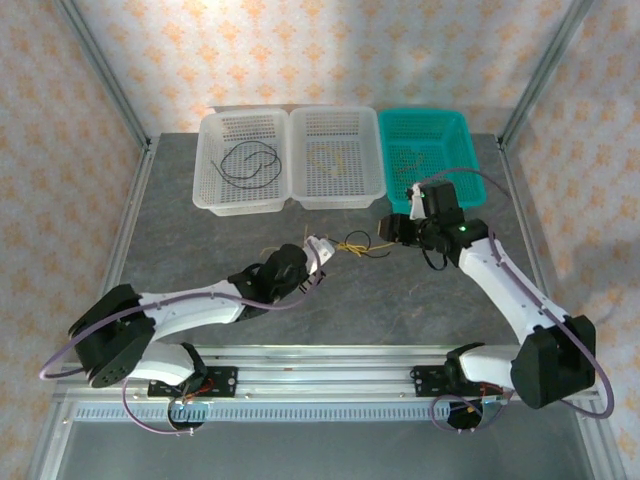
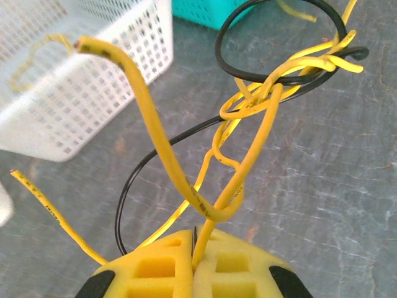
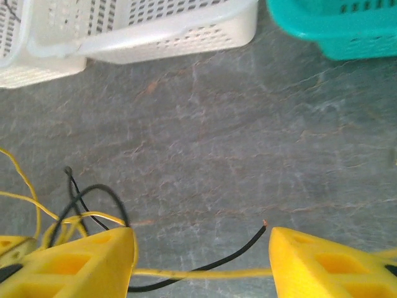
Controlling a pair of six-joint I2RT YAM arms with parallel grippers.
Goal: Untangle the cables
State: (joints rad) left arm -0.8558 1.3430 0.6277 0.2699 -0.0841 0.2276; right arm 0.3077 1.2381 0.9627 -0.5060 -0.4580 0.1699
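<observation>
1. Left gripper: clamped on one yellow cable.
2. Right gripper: jaws spread wide, with a yellow cable crossing the gap.
3. The tangled cables are held above the table, stretched lengthwise between both grippers.

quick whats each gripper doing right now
left gripper: closed, pinching a yellow cable
right gripper: open, gripping nothing

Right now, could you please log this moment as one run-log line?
left gripper: shut on yellow cable | right gripper: open at cables | state: cables tangled
</observation>
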